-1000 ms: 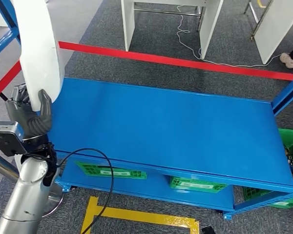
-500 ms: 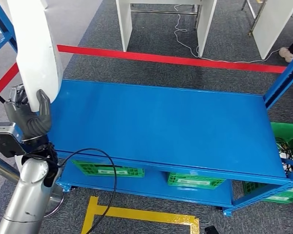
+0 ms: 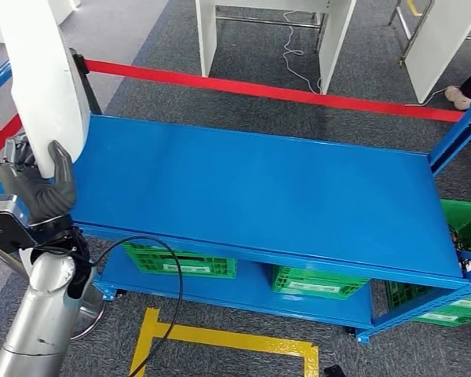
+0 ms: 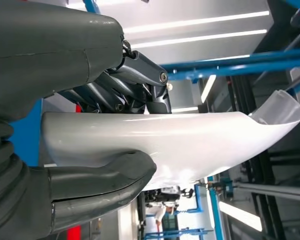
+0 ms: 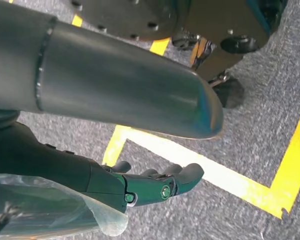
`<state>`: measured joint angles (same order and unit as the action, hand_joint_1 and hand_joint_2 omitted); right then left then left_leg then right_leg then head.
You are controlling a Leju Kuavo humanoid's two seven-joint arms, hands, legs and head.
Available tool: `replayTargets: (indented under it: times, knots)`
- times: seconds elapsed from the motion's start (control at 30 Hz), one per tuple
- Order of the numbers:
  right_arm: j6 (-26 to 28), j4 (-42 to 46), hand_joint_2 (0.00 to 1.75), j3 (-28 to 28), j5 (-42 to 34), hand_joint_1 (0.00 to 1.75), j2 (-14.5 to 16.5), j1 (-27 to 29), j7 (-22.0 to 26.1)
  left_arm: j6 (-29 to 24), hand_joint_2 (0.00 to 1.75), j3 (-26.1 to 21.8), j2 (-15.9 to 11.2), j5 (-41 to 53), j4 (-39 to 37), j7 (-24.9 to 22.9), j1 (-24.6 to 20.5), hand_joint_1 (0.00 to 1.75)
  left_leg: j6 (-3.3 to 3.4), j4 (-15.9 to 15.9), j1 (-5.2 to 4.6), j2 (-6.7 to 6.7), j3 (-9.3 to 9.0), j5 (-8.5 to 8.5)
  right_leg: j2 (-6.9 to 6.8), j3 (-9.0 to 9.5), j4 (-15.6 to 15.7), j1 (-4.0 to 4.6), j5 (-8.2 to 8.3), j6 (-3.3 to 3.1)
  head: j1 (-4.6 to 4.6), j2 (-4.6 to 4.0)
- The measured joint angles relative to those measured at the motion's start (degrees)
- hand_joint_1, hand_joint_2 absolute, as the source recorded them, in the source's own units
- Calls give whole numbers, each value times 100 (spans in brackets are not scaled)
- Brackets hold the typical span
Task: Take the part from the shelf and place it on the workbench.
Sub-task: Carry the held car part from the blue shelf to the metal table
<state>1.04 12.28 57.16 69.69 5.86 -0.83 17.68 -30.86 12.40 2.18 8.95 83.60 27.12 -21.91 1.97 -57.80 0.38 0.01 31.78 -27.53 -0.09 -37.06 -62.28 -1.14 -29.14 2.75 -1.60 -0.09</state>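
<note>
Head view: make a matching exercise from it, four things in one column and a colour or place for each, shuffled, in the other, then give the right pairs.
Column one:
1. white part
2. red barrier belt
3. green crates
4. yellow floor marking

Column two:
A. on the lower shelf level, under the blue shelf top
B. on the grey carpet nearest the robot, in front of the shelf
C. gripped by the left hand and standing up from it
D. a long line stretched above the carpet beyond the shelf

Pairs: 1-C, 2-D, 3-A, 4-B
</note>
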Motion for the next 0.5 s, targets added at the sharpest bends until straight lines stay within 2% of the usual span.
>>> replayTargets:
  times: [0.07,0.1,0.13,0.17,0.23,0.27,0.3,0.37,0.43,0.47,0.5]
  knots:
    - [-2,0,0,0,-1,0,2,-1,-7,-7,175,-1,1,-10,-3,1,-3,175,37,-6,-16,2,70,51,0,-218,-658,0,-420,18,-25,0]
    - [-3,0,0,1,0,0,3,-2,-13,-13,175,-1,0,-30,-5,1,-1,175,48,-12,-26,3,111,77,1,-289,-926,0,-545,20,-27,0]
    - [-2,0,0,1,1,0,3,-3,-21,-21,175,-5,-3,-59,-7,3,4,175,49,-20,-35,3,151,101,1,-282,-1030,2,-567,18,-29,0]
    - [-1,0,0,2,2,0,3,-4,-32,-31,175,-14,-8,-91,-8,8,10,175,46,-31,-42,2,187,121,2,-171,-924,3,-486,8,-31,0]
    - [3,0,0,3,4,0,2,-12,-51,-45,175,-41,-27,-155,-7,22,20,175,23,-55,-49,1,237,151,3,281,-238,8,-211,-31,-31,0]
    - [4,0,0,3,5,0,2,-18,-56,-51,175,-56,-40,-172,-5,31,16,175,4,-74,-59,1,261,165,4,494,110,16,-123,-51,-28,0]
    - [5,0,0,3,6,0,3,-24,-61,-55,175,-67,-52,-186,-3,38,9,175,-26,-87,-66,2,287,188,5,622,334,26,-84,-69,-25,0]
    - [6,0,0,7,7,0,4,-21,-80,-59,175,-78,-73,-193,-1,48,2,175,-93,-99,-69,2,334,244,8,659,433,50,-73,-106,-22,0]
    - [7,0,0,24,9,0,16,-13,-116,-59,175,-84,-95,-201,0,50,4,175,-156,-115,-58,-2,367,236,0,622,444,41,-8,-176,-19,0]
    - [8,0,0,34,10,0,22,-14,-132,-59,175,-88,-111,-209,0,50,-1,175,-189,-222,-54,-5,409,127,-7,602,460,29,30,-217,-12,0]
    - [10,0,0,46,10,0,29,-18,-145,-59,175,-92,-126,-215,-1,50,-6,175,-220,-435,-46,-7,484,-53,-15,577,476,17,68,-255,-5,0]
